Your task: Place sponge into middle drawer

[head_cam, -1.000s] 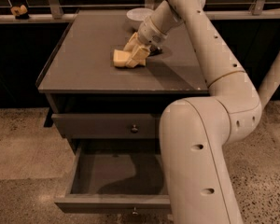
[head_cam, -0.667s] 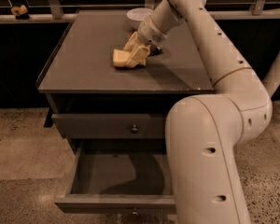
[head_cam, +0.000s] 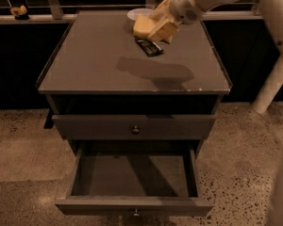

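The yellow sponge (head_cam: 141, 27) is held in the air above the back of the cabinet top (head_cam: 99, 65), and its shadow falls on the top below it. My gripper (head_cam: 154, 29) reaches in from the upper right and is shut on the sponge. The middle drawer (head_cam: 132, 175) is pulled open at the bottom, its floor bare and its small dark knob (head_cam: 135, 213) at front centre. It lies well below and in front of the gripper.
A small dark flat packet (head_cam: 149, 46) lies on the top under the sponge. A white bowl (head_cam: 136, 14) stands behind it. The upper drawer front (head_cam: 135, 127) is closed. A white post (head_cam: 272, 84) stands at the right. A small object (head_cam: 20, 12) sits on the left ledge.
The sponge has been lifted off the cabinet top in my gripper. The arm no longer covers the drawer's right side.
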`<move>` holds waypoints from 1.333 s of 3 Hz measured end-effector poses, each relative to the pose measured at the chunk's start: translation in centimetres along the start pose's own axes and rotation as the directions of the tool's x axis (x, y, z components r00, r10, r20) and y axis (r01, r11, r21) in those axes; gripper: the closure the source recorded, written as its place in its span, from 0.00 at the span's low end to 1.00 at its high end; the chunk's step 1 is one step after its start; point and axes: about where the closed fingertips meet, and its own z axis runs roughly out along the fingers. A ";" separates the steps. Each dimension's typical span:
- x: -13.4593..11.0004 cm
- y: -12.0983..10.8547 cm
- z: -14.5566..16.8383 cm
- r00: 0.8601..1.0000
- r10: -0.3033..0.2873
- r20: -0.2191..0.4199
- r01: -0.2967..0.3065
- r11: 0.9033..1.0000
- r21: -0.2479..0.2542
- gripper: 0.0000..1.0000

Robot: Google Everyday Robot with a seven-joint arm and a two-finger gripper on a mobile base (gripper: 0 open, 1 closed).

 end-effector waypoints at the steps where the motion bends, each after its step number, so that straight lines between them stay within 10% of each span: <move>1: -6.2 4.8 -7.6 0.998 0.020 0.066 -0.031 0.985 0.169 1.00; 4: -6.3 7.2 -9.6 0.999 -0.006 -0.051 0.016 0.979 0.205 1.00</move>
